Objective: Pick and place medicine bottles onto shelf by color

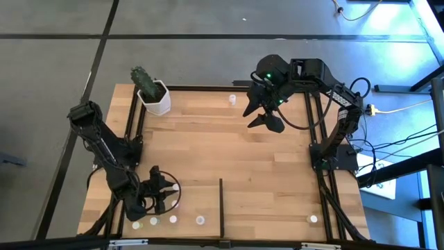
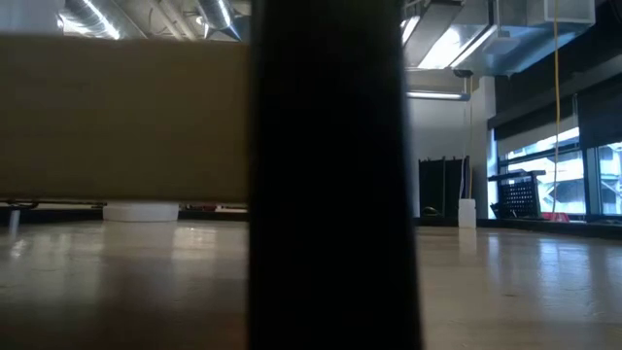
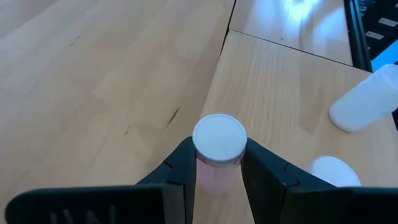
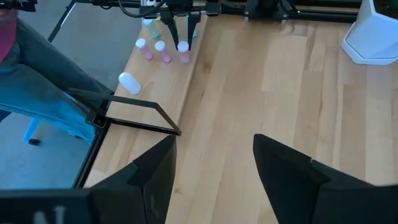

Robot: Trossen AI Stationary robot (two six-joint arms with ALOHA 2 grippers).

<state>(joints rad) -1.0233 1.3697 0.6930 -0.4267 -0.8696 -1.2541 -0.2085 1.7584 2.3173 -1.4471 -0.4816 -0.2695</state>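
My left gripper (image 1: 164,197) is low over the table's near left corner, shut on a pink medicine bottle (image 3: 219,144) with a round white cap. The bottle is at the edge of the pale wooden shelf (image 3: 280,87). Two more pink bottles (image 4: 161,51) stand upright on the shelf close by, and a white one (image 3: 365,102) stands upright too. In the high view, several bottles (image 1: 173,219) stand in a row along the near edge. My right gripper (image 4: 214,162) hangs open, high over the table's far right part, with nothing between its fingers. My left gripper pinches the pink bottle's body just under the cap (image 3: 217,167) between its two fingers (image 3: 180,168). The fingers slant down at it from the table's left side. The bottle stands upright, cap up. The fingers hide its bottom, so I cannot tell whether it rests on the shelf.
A thin black upright divider (image 1: 221,205) stands right of the left gripper. A white hexagonal pot (image 1: 155,97) with a cactus stands at the far left. Single bottles stand at the far edge (image 1: 232,99) and near right (image 1: 313,219). A person's leg (image 4: 43,87) shows beyond the table.
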